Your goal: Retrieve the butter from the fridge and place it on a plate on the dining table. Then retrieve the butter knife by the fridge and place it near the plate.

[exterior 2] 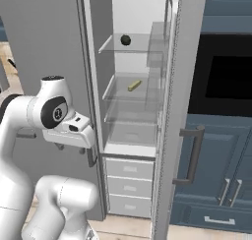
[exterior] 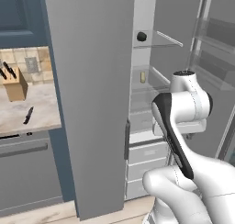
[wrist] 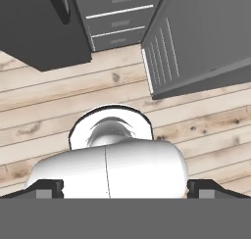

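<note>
The grey fridge (exterior: 92,103) stands with its right door swung open. The butter (exterior: 143,77), a small pale yellow stick, lies on a middle glass shelf (exterior 2: 134,85). On the marbled counter left of the fridge lies the slim dark butter knife (exterior: 28,115). My gripper (wrist: 125,189) hangs in front of the fridge (exterior 2: 71,148), well below and short of the butter's shelf, and points down at the floor. It is open, its tips wide apart with nothing between them. The plate and the dining table are out of view.
A dark round object (exterior: 142,36) sits on the fridge's top shelf (exterior 2: 126,40). A tan knife block (exterior: 15,83) stands behind the butter knife. The open right door (exterior 2: 172,135) stands beside the arm. Dark blue cabinets (exterior 2: 216,175) stand to the right.
</note>
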{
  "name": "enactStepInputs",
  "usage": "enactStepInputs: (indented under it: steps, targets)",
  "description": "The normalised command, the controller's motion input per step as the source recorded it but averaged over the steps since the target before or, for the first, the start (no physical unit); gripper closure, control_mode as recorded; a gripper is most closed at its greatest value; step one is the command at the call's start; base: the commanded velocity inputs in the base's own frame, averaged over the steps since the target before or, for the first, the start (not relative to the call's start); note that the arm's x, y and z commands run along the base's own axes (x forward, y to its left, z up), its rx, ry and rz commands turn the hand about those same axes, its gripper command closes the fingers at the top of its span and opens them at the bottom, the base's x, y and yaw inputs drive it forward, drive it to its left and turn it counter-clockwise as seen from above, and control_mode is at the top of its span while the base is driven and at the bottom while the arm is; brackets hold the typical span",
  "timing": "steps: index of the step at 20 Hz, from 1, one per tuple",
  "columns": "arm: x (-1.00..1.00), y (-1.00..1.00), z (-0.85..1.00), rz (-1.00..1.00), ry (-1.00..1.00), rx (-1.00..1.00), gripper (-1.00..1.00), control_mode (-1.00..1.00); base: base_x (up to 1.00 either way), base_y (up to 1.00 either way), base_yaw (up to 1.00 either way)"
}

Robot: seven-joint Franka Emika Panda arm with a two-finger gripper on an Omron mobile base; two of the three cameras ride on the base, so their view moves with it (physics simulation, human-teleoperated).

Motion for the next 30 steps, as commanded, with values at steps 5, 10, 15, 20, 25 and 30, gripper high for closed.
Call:
enactStepInputs:
  steps: [5, 10, 15, 20, 25, 30]
  targets:
    - [0.00, 0.00, 0.00, 0.00, 0.00, 0.00, -1.00, 1.00, 0.06, -0.07, -0.30]
    - [0.00, 0.00, 0.00, 0.00, 0.00, 0.00, -1.00, 1.00, 0.04, -0.02, -0.32]
    - [0.00, 0.00, 0.00, 0.00, 0.00, 0.00, -1.00, 1.00, 0.18, 0.01, -0.17]
    - [0.00, 0.00, 0.00, 0.00, 0.00, 0.00, -1.00, 1.00, 0.35, 0.00, 0.00]
    - [0.00, 0.00, 0.00, 0.00, 0.00, 0.00, -1.00, 1.00, 0.57, 0.00, 0.00]
    - [0.00, 0.00, 0.00, 0.00, 0.00, 0.00, -1.00, 1.00, 0.59, 0.00, 0.00]
